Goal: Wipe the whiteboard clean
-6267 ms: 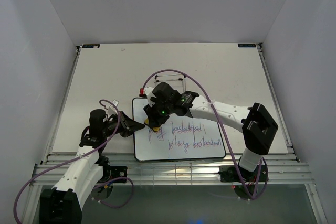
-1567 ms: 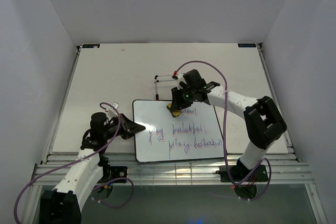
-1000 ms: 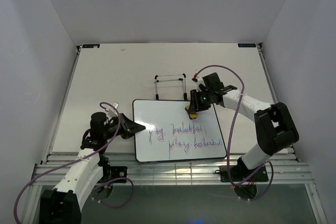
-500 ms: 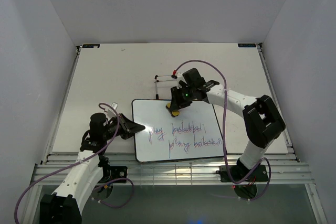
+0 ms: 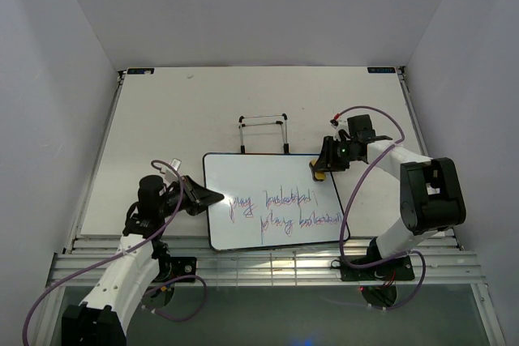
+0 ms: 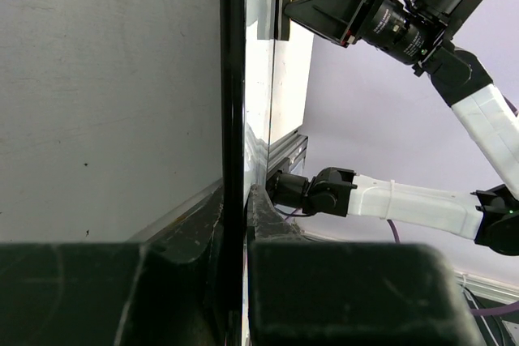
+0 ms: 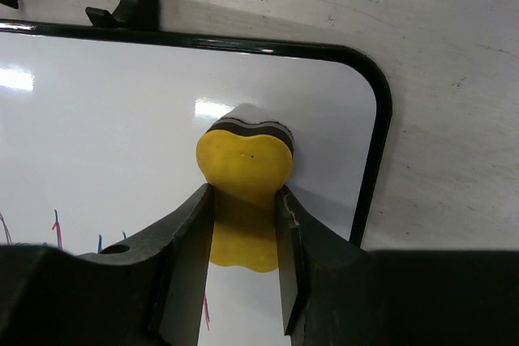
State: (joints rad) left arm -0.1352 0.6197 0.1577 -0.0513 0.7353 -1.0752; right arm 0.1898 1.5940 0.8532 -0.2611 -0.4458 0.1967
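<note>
Nearest to you, the whiteboard [image 5: 268,177] lies tilted between the two arms, its left edge held up off the table and its near edge close to the table's near rim. Your left gripper [image 6: 235,216] is clenched on the board's left edge about halfway along, one finger on either side of the thin black frame. Two lines of purple-blue handwriting cross the middle and near part of the board, the nearer line reaching close to the right frame. The strip along the far edge is bare white. Your right gripper [image 7: 242,241] is grasping the yellow eraser [image 7: 243,164], which is pressed onto the board just inside the rounded far right corner. The right frame is just beside the eraser and the far frame lies a little beyond it. Left of the eraser the white strip runs open to the far left corner, and the handwriting starts just on its near side. A small black wire stand [image 5: 263,125] sits just past the far frame; you cannot tell whether it touches. Beyond it the tabletop runs on toward the far wall.
</note>
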